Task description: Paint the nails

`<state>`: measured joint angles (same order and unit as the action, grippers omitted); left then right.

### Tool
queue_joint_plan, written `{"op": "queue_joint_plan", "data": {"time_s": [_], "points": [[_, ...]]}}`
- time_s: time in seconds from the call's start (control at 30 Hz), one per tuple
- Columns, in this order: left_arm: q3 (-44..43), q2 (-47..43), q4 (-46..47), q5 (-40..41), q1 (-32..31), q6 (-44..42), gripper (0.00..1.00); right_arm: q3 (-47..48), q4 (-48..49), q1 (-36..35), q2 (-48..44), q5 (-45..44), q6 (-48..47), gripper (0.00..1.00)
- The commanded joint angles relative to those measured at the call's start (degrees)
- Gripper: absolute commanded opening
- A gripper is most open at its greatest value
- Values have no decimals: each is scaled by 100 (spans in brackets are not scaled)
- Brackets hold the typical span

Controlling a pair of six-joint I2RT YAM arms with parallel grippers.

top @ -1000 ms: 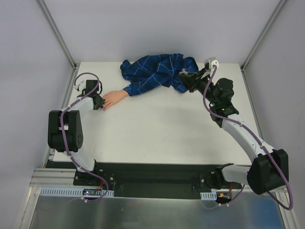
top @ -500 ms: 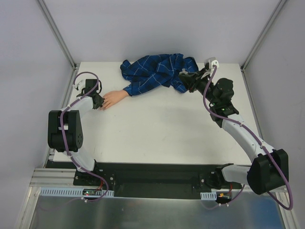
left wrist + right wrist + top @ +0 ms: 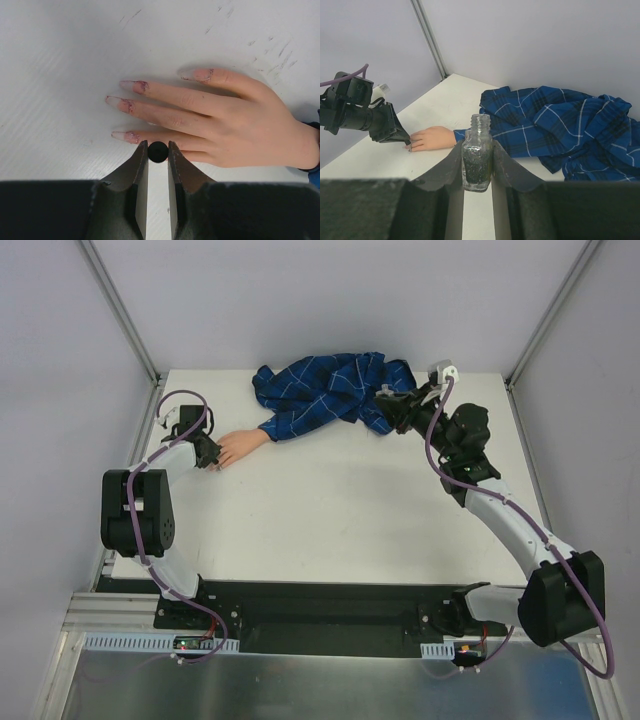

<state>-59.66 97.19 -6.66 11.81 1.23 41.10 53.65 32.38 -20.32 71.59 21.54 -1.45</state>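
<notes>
The peach dummy hand (image 3: pixel 225 125) lies palm down on the white table, its blue checked sleeve (image 3: pixel 330 390) trailing to the back right. Its nails (image 3: pixel 131 136) carry patchy pink glitter polish. My left gripper (image 3: pixel 158 146) is shut on a small black round brush handle (image 3: pixel 158 152), seen end-on, right over the lowest visible finger. In the top view it sits at the hand's fingertips (image 3: pixel 207 453). My right gripper (image 3: pixel 477 145) is shut on an uncapped glass bottle (image 3: pixel 477 167) of dark glitter polish, held upright above the table near the shirt (image 3: pixel 392 405).
The crumpled blue checked shirt (image 3: pixel 560 125) covers the back middle of the table. Grey walls and metal posts (image 3: pixel 120 310) close in the back and sides. My left arm (image 3: pixel 355 112) shows in the right wrist view beside the hand (image 3: pixel 432 137).
</notes>
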Motion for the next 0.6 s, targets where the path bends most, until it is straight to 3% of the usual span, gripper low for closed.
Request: {"op": "queue_joint_plan", "data": {"time_s": [0.0,0.57], "points": [[-143,-51,6,66,44,-50,0,49,497,45,4,131,75,0],[-134,20,-125,322,175,47,0,58,497,45,21,140,75,0]]}}
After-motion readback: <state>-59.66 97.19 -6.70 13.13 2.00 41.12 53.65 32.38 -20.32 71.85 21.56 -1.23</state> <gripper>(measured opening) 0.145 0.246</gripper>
